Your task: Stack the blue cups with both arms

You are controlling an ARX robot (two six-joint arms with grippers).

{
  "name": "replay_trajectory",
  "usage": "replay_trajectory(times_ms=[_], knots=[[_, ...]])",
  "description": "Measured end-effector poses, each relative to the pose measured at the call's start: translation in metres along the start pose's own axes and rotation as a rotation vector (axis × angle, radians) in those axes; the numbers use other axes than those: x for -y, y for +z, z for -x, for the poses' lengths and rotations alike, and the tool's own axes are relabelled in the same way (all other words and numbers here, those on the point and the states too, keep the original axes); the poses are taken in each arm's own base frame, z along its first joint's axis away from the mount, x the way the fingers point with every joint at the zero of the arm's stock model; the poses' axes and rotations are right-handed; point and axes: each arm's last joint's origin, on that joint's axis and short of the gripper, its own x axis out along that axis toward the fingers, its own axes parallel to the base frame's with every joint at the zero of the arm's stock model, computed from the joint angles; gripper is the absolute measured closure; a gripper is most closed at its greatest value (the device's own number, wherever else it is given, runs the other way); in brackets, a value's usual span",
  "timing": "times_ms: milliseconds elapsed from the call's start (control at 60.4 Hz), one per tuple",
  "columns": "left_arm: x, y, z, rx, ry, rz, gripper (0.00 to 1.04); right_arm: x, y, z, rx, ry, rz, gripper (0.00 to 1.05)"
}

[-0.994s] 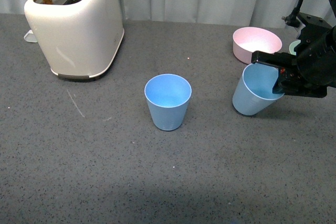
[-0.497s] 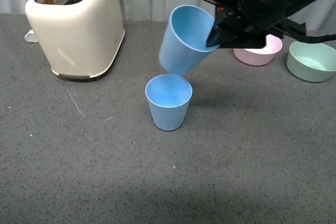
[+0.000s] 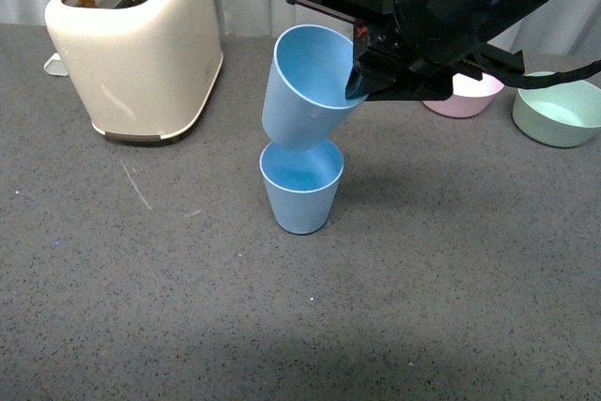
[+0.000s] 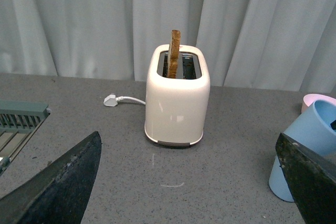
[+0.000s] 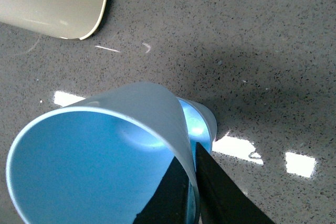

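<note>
One light blue cup (image 3: 300, 190) stands upright on the grey table (image 3: 141, 288) at the centre. My right gripper (image 3: 355, 77) is shut on the rim of the second blue cup (image 3: 302, 100), one finger inside and one outside. It holds that cup tilted right above the standing one, its base at the lower cup's mouth. The right wrist view shows the held cup (image 5: 105, 156) with the standing cup's rim (image 5: 202, 121) just behind it. My left gripper (image 4: 194, 182) is open and empty, away from both; a blue cup (image 4: 307, 145) shows by one finger.
A cream toaster (image 3: 141, 44) with a bread slice stands at the back left; it also shows in the left wrist view (image 4: 176, 100). A pink bowl (image 3: 465, 93) and a green bowl (image 3: 559, 110) sit at the back right. A white plug (image 4: 111, 99) lies beside the toaster.
My right gripper lifted its cup from the table at the right, carried it left over the standing cup, and has now lowered it to that cup's mouth.
</note>
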Motion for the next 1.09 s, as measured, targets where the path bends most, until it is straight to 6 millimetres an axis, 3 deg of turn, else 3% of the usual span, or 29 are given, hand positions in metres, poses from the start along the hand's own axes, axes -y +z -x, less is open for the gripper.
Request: replay_trajectory(times_ms=[530, 630, 729, 779, 878, 978, 1093], knots=[[0.000, 0.000, 0.000, 0.000, 0.000, 0.000, 0.07, 0.003, 0.002, 0.006, 0.074, -0.024, 0.027, 0.08], [0.000, 0.000, 0.000, 0.000, 0.000, 0.000, 0.07, 0.007, 0.000, 0.004, 0.153, -0.057, 0.058, 0.12], [0.000, 0.000, 0.000, 0.000, -0.001, 0.000, 0.07, 0.026, -0.014, 0.003, 0.562, -0.303, 0.199, 0.28], [0.000, 0.000, 0.000, -0.001, 0.002, 0.000, 0.07, 0.040, -0.028, 0.012, 0.732, -0.367, 0.240, 0.37], [0.000, 0.000, 0.000, -0.001, 0.003, 0.000, 0.07, 0.057, -0.046, 0.050, 0.991, -0.360, 0.254, 0.55], [0.000, 0.000, 0.000, -0.001, 0.002, 0.000, 0.07, 0.068, -0.061, 0.080, 1.117, -0.349, 0.265, 0.73], [0.000, 0.000, 0.000, -0.001, 0.000, 0.000, 0.07, 0.087, -0.091, 0.086, 1.054, -0.370, 0.280, 0.94]])
